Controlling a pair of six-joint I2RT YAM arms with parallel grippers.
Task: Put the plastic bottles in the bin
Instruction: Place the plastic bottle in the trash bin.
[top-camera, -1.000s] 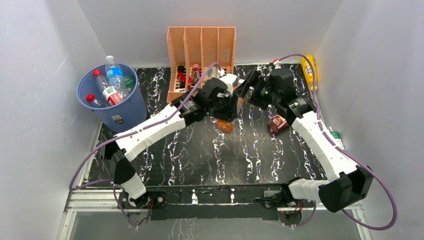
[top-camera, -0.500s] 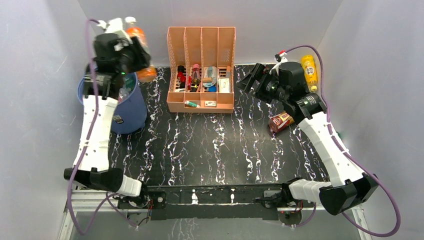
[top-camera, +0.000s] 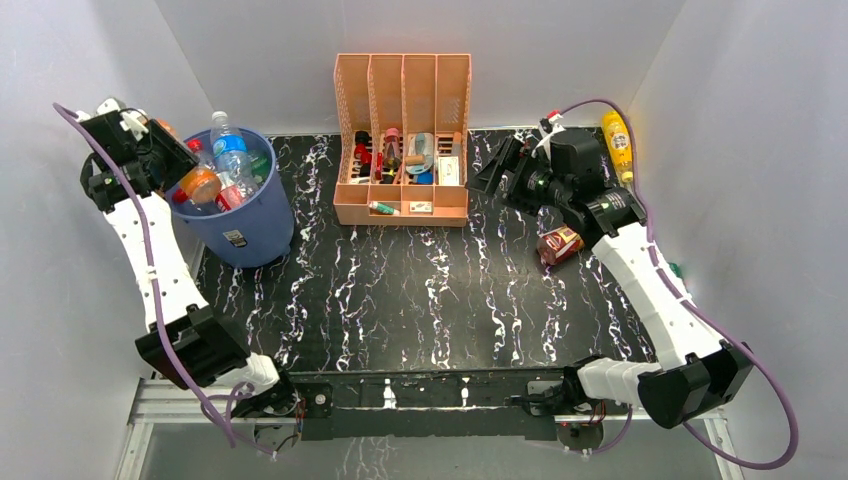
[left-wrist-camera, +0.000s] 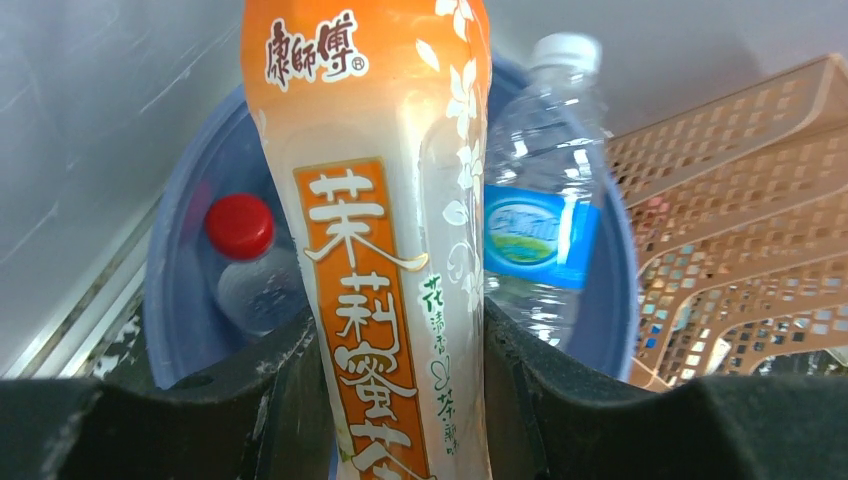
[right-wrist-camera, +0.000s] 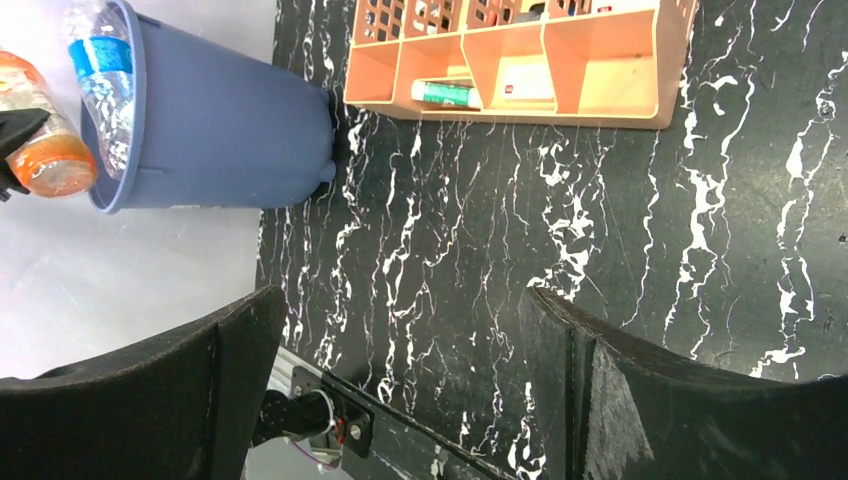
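Observation:
My left gripper (top-camera: 168, 160) is shut on an orange-labelled juice bottle (top-camera: 200, 183) and holds it over the left rim of the blue bin (top-camera: 240, 222). In the left wrist view the bottle (left-wrist-camera: 380, 230) stands between my fingers (left-wrist-camera: 270, 400), above the bin (left-wrist-camera: 618, 290). Inside the bin are a clear bottle with a blue label (left-wrist-camera: 540, 210) and a red-capped bottle (left-wrist-camera: 242, 250). My right gripper (top-camera: 492, 165) is open and empty above the table's back right. A yellow bottle (top-camera: 617, 135) lies by the right wall.
The peach rack (top-camera: 402, 140) stands at the back centre, also in the right wrist view (right-wrist-camera: 520, 75). A brown-red bottle (top-camera: 560, 243) lies under the right arm. A small green-capped bottle (top-camera: 673, 272) sits at the right edge.
My left arm swung the orange bottle from the table's centre up to the bin, then lowered it to the bin's left rim. The right arm barely moved.

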